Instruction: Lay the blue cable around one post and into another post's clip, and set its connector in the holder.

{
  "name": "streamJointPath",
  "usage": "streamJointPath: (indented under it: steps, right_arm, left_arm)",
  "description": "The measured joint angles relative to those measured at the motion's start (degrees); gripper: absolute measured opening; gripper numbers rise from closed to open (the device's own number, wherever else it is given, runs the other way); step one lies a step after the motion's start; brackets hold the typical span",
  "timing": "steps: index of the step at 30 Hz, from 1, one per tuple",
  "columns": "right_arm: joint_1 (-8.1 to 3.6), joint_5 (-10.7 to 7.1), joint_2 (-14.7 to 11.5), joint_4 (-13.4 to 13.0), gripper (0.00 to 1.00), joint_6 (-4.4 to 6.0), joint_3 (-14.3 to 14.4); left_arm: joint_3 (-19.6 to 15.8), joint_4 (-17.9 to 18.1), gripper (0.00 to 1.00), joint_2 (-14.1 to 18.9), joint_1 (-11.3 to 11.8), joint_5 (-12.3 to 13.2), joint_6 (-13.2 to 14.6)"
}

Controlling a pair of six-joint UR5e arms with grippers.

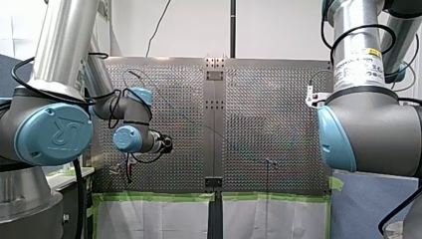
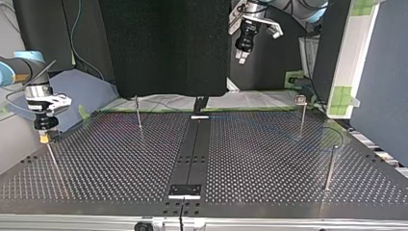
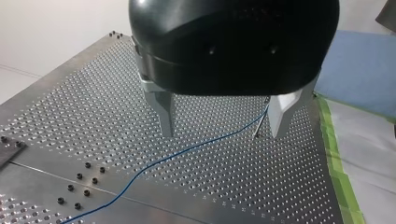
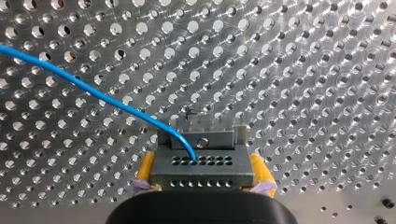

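A: Right gripper [image 4: 201, 164]: yellow pads [image 4: 145, 169] clamped on the connector [image 4: 201, 172]. The blue cable [image 4: 93, 93] curves away ahead. Left gripper [image 3: 222, 133]: spread wide, empty, cable beneath, post [image 3: 259, 123] just beside one finger.
B: Step?
A: Seating the connector, I judge. First find the holder. Perforated table [image 3: 70, 116] below, white wall [image 3: 46, 32] beyond.

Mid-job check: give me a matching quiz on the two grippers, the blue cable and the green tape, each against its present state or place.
Things:
1 left gripper
2 right gripper
3 blue cable
4 green tape

States or places:
A borders the table's edge
B open, holding nothing
C runs into the connector
D shut on the connector

Pairs: 1-B; 2-D; 3-C; 4-A
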Motion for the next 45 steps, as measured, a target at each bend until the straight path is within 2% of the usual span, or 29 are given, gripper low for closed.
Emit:
streamJointPath:
  steps: [6,7,8,9,10,11,12,13,14,45]
  right_arm:
    - [0.00,0.00,0.00,-0.01,0.02,0.00,0.02]
    - [0.00,0.00,0.00,0.00,0.11,0.00,0.02]
    - [0.00,0.00,-0.01,-0.01,0.26,0.00,0.02]
    - [0.00,0.00,0.00,0.00,0.26,0.00,0.02]
    - [0.00,0.00,0.00,0.00,0.45,0.00,0.02]
    - [0.00,-0.01,0.04,0.06,0.75,0.00,0.06]
    - [0.00,0.00,0.04,0.05,0.75,0.00,0.06]
    - [0.00,0.00,0.04,0.03,0.96,0.00,0.05]
    - [0.01,-0.01,0.06,0.04,1.00,0.00,0.07]
    - [0.00,0.00,0.01,0.00,1.00,0.00,0.03]
  left_arm:
    - [-0.01,-0.02,0.99,0.00,0.03,-0.01,0.00]
    - [-0.01,-0.02,0.99,0.00,0.03,-0.01,0.00]
    - [0.00,-0.02,0.99,0.00,0.03,-0.01,0.00]
    - [0.01,-0.02,0.99,0.01,0.02,-0.01,0.00]
    - [0.02,-0.02,0.99,0.01,0.02,0.00,0.00]
    - [0.02,-0.02,0.99,0.00,0.02,0.00,0.00]
    - [0.02,-0.02,0.99,0.00,0.02,0.00,0.00]
    - [0.02,-0.02,0.99,0.01,0.02,0.00,0.00]
    - [0.03,-0.02,0.99,0.00,0.02,-0.01,0.00]
    - [0.05,0.24,0.99,-0.01,0.00,0.02,-0.80]
